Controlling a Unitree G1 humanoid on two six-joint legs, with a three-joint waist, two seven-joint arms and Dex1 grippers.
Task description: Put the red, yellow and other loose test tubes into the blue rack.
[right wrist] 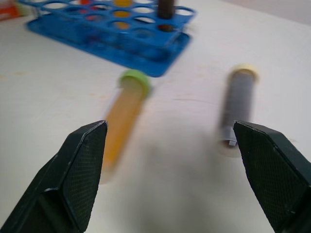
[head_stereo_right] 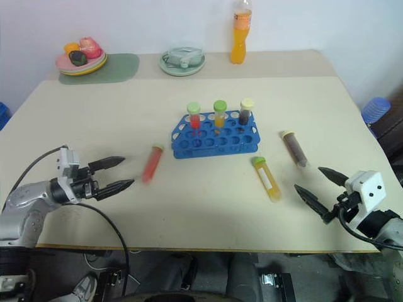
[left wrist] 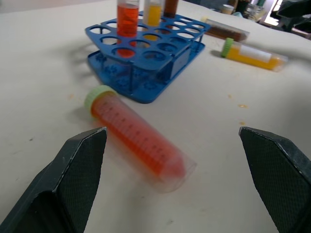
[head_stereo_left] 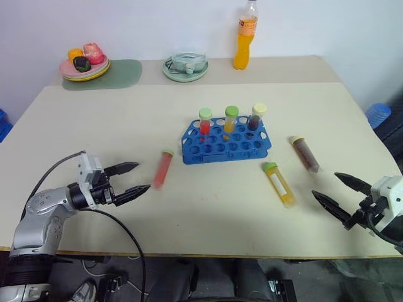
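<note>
A: Nearest, the left gripper (head_stereo_left: 130,178) and right gripper (head_stereo_left: 340,195) are seen with jaws spread wide, nothing held

B: Beyond, red tube (head_stereo_left: 163,168), yellow tube (head_stereo_left: 279,184) and brown tube (head_stereo_left: 305,153) are laid flat around the blue rack (head_stereo_left: 227,145), where three more are stood upright

Wall (head_stereo_left: 157,25): plain white, running behind the far edge.
Tabletop (head_stereo_left: 208,201): pale beige, matte, evenly lit, soft shadows.
Floor (head_stereo_left: 208,277): dark, seen under the near edge.
Blue stool (head_stereo_left: 378,114): beside the right edge, low.
Green mat (head_stereo_left: 119,74): far left corner, lying flat.
</note>
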